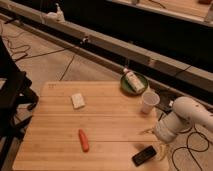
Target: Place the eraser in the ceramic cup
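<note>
The eraser (144, 155) is a small flat black block lying near the front right corner of the wooden table (110, 122). The ceramic cup (149, 102), plain white and tapered, stands upright near the table's right edge, behind the eraser. My white arm (182, 120) reaches in from the right. Its gripper (156, 142) hangs just above and slightly right of the eraser, between eraser and cup. The fingers look spread, with nothing between them.
A green plate (124, 85) holding a white bottle (134, 81) sits behind the cup. A whitish square block (77, 100) lies mid-left and an orange carrot-like stick (83, 140) near the front. Cables trail on the floor to the right.
</note>
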You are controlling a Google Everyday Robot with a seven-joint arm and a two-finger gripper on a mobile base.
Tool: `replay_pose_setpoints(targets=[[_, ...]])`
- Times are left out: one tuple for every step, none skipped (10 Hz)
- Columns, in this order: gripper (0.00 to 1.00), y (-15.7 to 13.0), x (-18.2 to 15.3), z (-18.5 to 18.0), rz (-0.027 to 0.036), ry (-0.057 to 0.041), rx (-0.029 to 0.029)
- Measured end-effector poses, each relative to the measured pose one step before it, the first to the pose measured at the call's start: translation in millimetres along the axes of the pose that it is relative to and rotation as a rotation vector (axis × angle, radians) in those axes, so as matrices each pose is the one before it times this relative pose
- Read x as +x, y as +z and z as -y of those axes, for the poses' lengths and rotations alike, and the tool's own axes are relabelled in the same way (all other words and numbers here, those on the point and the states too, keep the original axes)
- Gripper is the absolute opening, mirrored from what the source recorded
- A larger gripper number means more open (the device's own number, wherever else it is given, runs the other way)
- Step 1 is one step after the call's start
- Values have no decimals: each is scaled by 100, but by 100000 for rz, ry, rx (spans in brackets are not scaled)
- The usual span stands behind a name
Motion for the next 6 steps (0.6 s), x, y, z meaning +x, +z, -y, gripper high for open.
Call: replay_pose_setpoints(targets=[[80,354,242,-239,627,-134,-349],[80,431,404,-486,611,-153,-879],[80,455,306,-441,733,-41,-965],[80,426,190,-328,746,-292,-845],[80,414,112,-179,646,-343,-772],[80,553,115,-168,898,-279,-1048]])
